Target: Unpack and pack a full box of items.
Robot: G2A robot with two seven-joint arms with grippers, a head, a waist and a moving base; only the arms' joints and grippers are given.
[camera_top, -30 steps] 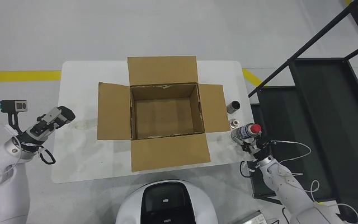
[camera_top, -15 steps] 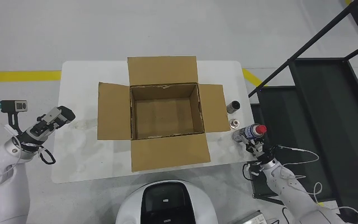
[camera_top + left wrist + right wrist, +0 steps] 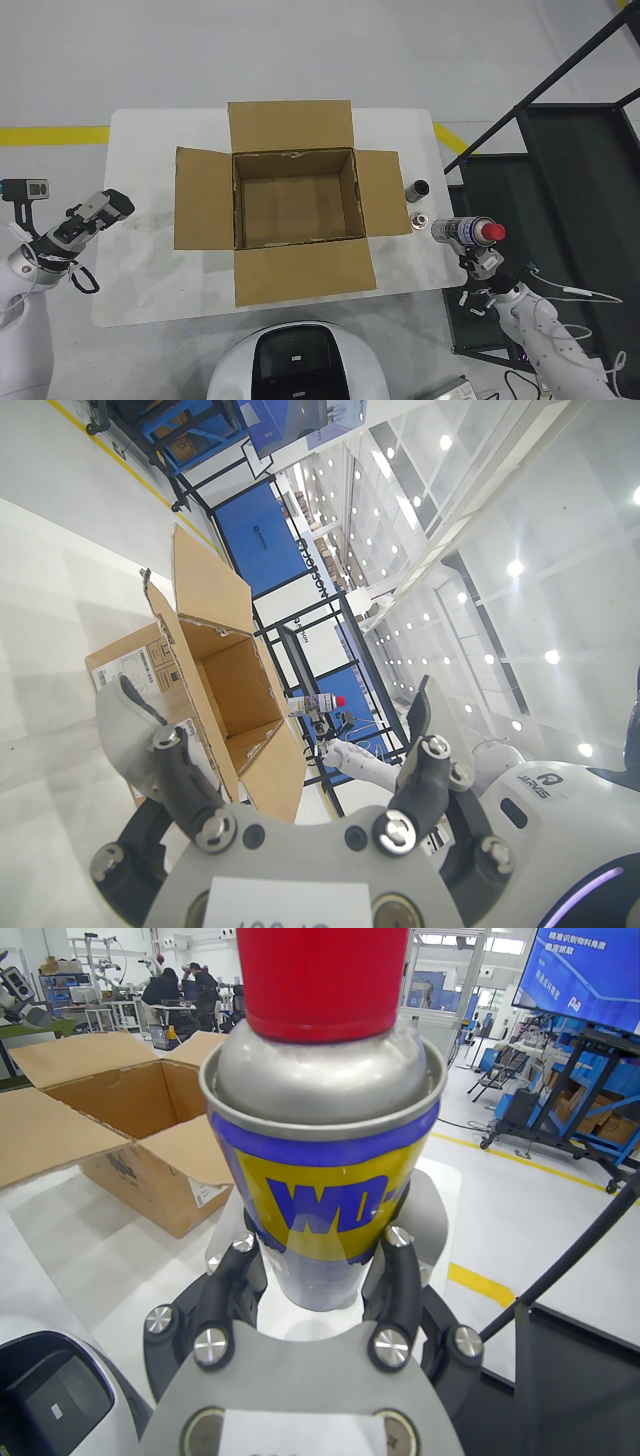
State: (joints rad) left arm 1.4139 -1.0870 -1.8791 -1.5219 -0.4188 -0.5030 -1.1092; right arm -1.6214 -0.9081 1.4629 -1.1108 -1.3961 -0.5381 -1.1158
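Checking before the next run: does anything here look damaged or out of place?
The cardboard box has ragged, torn edges on its flaps. The spray can, clamped in the right gripper, is upright in the air at the table's right edge, not over the box. Nothing is spilled.

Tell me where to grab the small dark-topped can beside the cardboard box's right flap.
Take the small dark-topped can by its round side wall, probably: it stands upright. Come from the white table's right edge; the brown cardboard box's flap lies close on the other side and a silver-topped can stands just nearer the robot.
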